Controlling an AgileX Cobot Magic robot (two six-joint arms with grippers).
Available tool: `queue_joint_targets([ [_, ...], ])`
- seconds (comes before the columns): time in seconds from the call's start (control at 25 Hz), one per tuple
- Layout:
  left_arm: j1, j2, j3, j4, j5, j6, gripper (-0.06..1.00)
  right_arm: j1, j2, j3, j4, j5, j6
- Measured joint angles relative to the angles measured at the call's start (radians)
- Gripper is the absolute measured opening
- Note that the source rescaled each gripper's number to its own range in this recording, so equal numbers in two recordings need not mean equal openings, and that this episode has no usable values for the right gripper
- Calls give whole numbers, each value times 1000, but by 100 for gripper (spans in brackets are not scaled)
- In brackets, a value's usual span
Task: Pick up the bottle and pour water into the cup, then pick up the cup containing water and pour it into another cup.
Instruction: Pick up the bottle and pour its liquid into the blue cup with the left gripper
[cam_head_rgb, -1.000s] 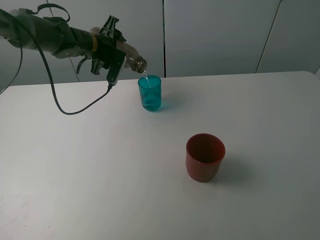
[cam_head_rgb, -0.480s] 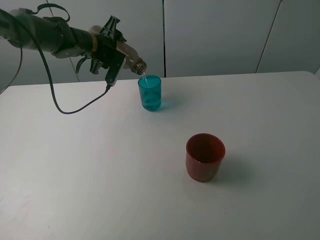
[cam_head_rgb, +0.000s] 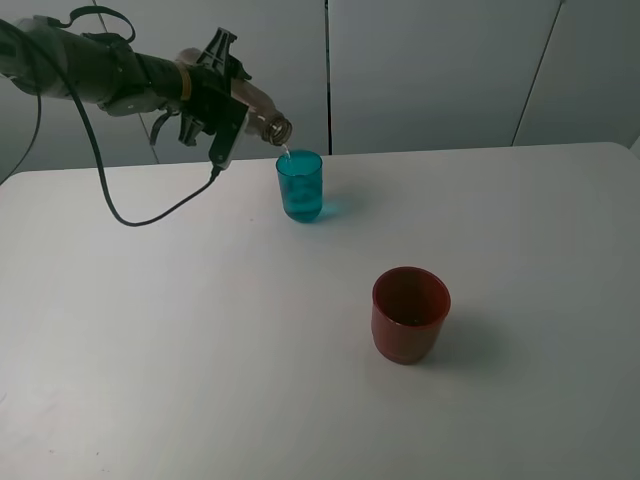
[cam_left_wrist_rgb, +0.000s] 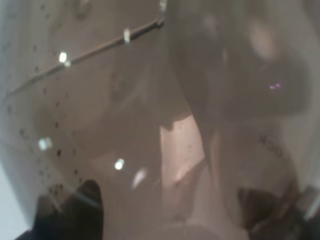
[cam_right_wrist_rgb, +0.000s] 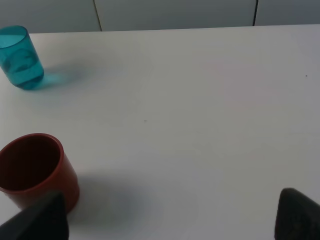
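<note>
While the left gripper (cam_head_rgb: 227, 100) holds the bottle (cam_head_rgb: 262, 112) tipped over in the air, neck sloping down toward the teal cup (cam_head_rgb: 300, 186), I can see a thin stream of water (cam_head_rgb: 286, 153) falling from the bottle's mouth into that cup. The jaws are clamped on the bottle's body, and the shoulder and neck stick out past them on one side in the high view, with the base end showing behind the gripper on the other. From the left wrist camera I get almost nothing but smoky, translucent plastic filling the view, with dark fingertips (cam_left_wrist_rgb: 75, 210) pressed against it at the edge. A black cable (cam_head_rgb: 150, 215) droops from the arm down to the table (cam_head_rgb: 200, 350) and back up.

The teal cup stands upright near the far edge of the table, just below the bottle's mouth and not touching it. I cannot read how full it is. The red cup (cam_head_rgb: 410, 313) sits upright well apart from it, nearer to me and further to the right, and it looks dark inside.

My right gripper (cam_right_wrist_rgb: 167, 220) does not show in the high view. Its own camera shows the two fingertips spread wide with only bare table between them, the red cup beside one tip and the teal cup far beyond.
</note>
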Motion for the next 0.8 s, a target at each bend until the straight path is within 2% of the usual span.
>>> queue_joint_targets([
  [0.8,0,0,0,0,-76,124,0,0,0,0,0,0,0],
])
